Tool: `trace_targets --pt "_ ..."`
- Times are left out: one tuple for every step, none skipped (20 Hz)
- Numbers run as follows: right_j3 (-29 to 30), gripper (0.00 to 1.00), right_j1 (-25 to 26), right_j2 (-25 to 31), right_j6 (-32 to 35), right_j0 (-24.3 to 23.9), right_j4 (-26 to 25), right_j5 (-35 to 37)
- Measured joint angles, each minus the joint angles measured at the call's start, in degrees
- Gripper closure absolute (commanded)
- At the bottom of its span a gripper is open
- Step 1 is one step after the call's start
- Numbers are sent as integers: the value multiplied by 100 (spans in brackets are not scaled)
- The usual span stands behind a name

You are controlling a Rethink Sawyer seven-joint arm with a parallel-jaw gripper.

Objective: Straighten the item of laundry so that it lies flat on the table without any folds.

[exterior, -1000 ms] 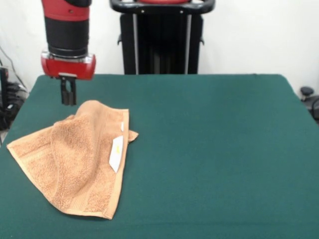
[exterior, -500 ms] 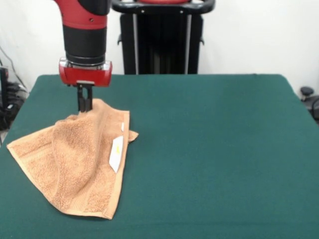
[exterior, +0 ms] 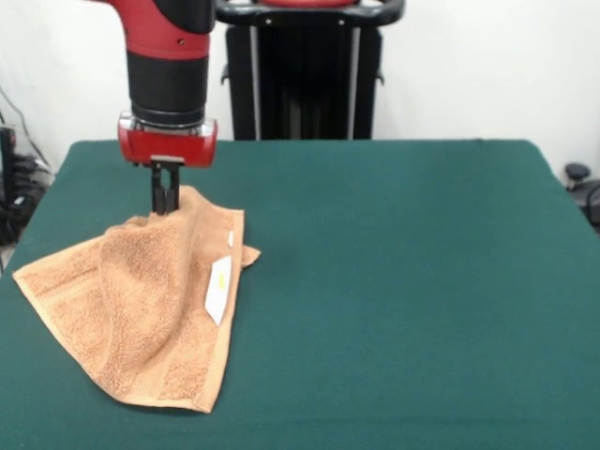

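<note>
Gripper [exterior: 166, 208], black fingers pressed together, hovering over rumpled orange-tan terry towel [exterior: 141, 305]'s far fold; risking snagging both layers, dragging across green felt table [exterior: 403, 281].

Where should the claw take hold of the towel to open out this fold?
Probably the towel's folded-over edge with the white label, coming straight down from above: that layer lies on top, so pulling it away from the rest should open the fold. The claw now sits at the far corner.
</note>
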Motion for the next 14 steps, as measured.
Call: trace_targets --pt "-1 100 70 -22 1 43 26 -72" --pt "-2 100 133 -46 1 89 49 -134" --pt "-12 100 197 -74 4 137 72 -195" --pt "-21 100 261 -102 7 185 95 -256" --pt "-37 100 323 -132 14 231 122 -313" --pt "-46 100 356 -147 18 255 134 -346" --pt "-106 100 536 -225 34 377 227 -523" --pt "-136 100 612 -258 40 427 266 -601" --pt "-167 100 688 -292 43 474 309 -680" --pt "-182 100 722 -309 43 495 328 -720" --pt "-225 100 802 -378 43 556 399 -860" --pt "-228 100 817 -422 43 587 441 -920" --pt "-226 100 821 -456 43 618 472 -944" --pt "-223 100 826 -491 43 649 504 -967"
